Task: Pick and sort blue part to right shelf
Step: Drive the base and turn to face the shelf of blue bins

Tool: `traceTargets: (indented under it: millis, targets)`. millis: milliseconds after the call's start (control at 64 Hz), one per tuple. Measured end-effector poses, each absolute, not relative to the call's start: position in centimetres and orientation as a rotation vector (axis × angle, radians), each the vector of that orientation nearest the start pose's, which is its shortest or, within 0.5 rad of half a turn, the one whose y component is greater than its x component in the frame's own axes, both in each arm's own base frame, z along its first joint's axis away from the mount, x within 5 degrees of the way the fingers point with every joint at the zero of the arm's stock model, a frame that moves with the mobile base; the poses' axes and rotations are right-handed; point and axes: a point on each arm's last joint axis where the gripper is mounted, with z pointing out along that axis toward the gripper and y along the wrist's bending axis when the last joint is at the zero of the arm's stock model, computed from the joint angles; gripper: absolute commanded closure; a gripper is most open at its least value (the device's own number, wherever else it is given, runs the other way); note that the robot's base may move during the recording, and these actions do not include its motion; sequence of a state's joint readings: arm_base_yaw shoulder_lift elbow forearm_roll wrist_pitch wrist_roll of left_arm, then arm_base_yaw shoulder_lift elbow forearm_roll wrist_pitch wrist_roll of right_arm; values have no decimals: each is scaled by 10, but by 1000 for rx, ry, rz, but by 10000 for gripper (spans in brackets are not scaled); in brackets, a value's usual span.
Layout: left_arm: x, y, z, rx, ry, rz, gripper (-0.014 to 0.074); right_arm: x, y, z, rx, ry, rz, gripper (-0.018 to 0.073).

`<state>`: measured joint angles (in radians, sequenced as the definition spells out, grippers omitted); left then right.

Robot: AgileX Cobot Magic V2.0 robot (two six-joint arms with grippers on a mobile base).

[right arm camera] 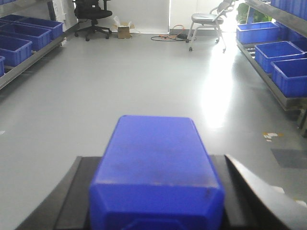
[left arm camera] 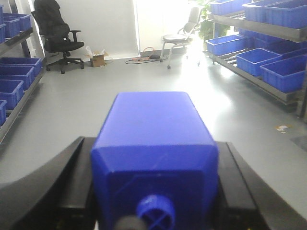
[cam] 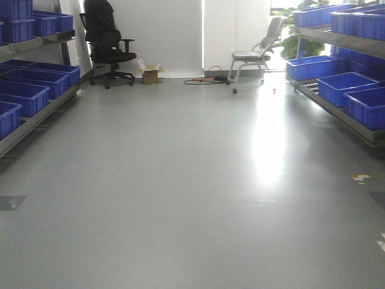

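We see the right gripper (right arm camera: pixel 154 157) closed on the blue part (right arm camera: pixel 156 189). Its 2 black fingers (right arm camera: pixel 268 196) press against the part's 2 long sides, and the part sits between them, held above the grey floor (right arm camera: pixel 144 72). The part's sloped shoulders face the wrist camera. Its cap end is cut off by the bottom edge of the view, so we cannot tell the cap's shape.

Far ahead of the fingertips stand a grey chair (right arm camera: pixel 207 21) and a black office chair (right arm camera: pixel 92 12). Out past the right-hand finger runs the right shelf (right arm camera: pixel 288 101), which carries blue bins (right arm camera: pixel 278 55) and is well apart from the part.

The left gripper (left arm camera: pixel 154 141) is clamped on a blue block (left arm camera: pixel 153 139) in the same way, with 1 finger touching each side. This block has a small round knob (left arm camera: pixel 156 212) at its near end, between the finger bases. Out past its left-hand finger, the left shelf (left arm camera: pixel 19 108) holds blue bins of the same kind.
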<state>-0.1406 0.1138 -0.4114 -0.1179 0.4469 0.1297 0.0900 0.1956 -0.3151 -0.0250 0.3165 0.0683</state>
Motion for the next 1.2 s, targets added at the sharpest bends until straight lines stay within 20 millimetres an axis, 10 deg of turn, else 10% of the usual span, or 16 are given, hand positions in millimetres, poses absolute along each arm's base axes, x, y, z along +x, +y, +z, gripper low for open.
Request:
traceTargets:
  millis: [1203]
  targets:
    - [38, -10, 302, 172, 1623, -132, 263, 62, 5, 279, -32, 1681, 95, 145]
